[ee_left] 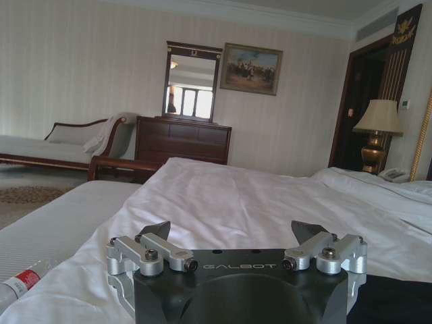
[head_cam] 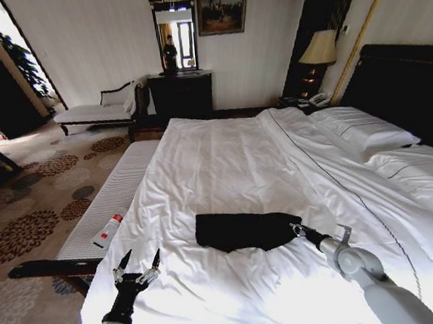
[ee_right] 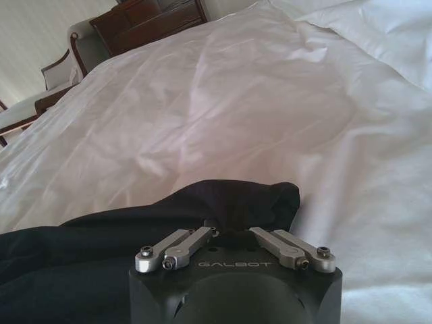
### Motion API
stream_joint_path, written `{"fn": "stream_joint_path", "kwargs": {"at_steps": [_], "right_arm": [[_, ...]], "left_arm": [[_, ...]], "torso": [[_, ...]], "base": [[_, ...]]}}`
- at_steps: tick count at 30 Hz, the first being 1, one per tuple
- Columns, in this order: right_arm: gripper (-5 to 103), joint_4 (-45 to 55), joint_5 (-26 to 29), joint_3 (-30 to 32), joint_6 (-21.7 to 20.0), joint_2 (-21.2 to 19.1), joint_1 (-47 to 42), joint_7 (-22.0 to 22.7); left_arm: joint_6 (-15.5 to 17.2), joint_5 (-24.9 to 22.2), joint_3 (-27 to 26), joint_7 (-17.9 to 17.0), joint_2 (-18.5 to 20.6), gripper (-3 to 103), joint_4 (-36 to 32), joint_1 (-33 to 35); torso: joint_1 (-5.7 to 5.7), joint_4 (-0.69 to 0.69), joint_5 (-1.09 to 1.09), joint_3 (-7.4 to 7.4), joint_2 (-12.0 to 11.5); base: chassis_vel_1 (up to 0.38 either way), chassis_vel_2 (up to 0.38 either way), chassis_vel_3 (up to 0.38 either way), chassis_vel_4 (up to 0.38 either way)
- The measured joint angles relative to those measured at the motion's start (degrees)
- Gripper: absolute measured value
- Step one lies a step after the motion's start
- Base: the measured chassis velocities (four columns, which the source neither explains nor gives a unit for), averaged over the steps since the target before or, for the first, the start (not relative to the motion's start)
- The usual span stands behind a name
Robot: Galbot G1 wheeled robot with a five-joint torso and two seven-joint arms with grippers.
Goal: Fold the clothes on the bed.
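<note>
My right gripper (head_cam: pixel 297 229) is pinching the clothes' (head_cam: pixel 241 229) right edge, jaws clamped on fabric; the clothes are lying at its 9 o'clock on the bed (head_cam: pixel 224 161). My left gripper (head_cam: pixel 135 264) is hovering spread at the bed's near-left edge, clothes at its 2 o'clock.

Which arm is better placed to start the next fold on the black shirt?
Right. The right gripper is already shut on the black shirt at its edge; the left gripper hangs open off the bed's corner, apart from it.
</note>
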Motion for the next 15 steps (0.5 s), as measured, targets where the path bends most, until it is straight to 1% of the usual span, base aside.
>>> {"fn": "stream_joint_path", "kwargs": {"at_steps": [8, 10, 12, 15], "right_arm": [[7, 2.07, -1.96, -0.37, 0.91, -0.25, -0.03, -0.33], [7, 2.54, -3.21, -1.11, 1.86, -0.19, 0.05, -0.28], [7, 3.21, -5.98, -2.18, 3.79, -0.13, 0.07, -0.25], [7, 4.15, -6.89, -2.63, 4.31, -0.13, 0.07, -0.2]], "left_arm": [[0.0, 0.0, 0.0, 0.0, 0.0, 100, 0.0, 0.0], [0.0, 0.0, 0.0, 0.0, 0.0, 100, 0.0, 0.0], [0.0, 0.0, 0.0, 0.0, 0.0, 100, 0.0, 0.0], [0.0, 0.0, 0.0, 0.0, 0.0, 100, 0.0, 0.0]], "torso": [[0.0, -0.01, -0.02, 0.0, 0.0], [0.0, 0.0, -0.02, 0.0, 0.0], [0.0, 0.0, -0.01, 0.0, 0.0], [0.0, -0.01, -0.01, 0.0, 0.0]], "base": [[0.0, 0.0, 0.0, 0.0], [0.0, 0.0, 0.0, 0.0], [0.0, 0.0, 0.0, 0.0], [0.0, 0.0, 0.0, 0.0]]}}
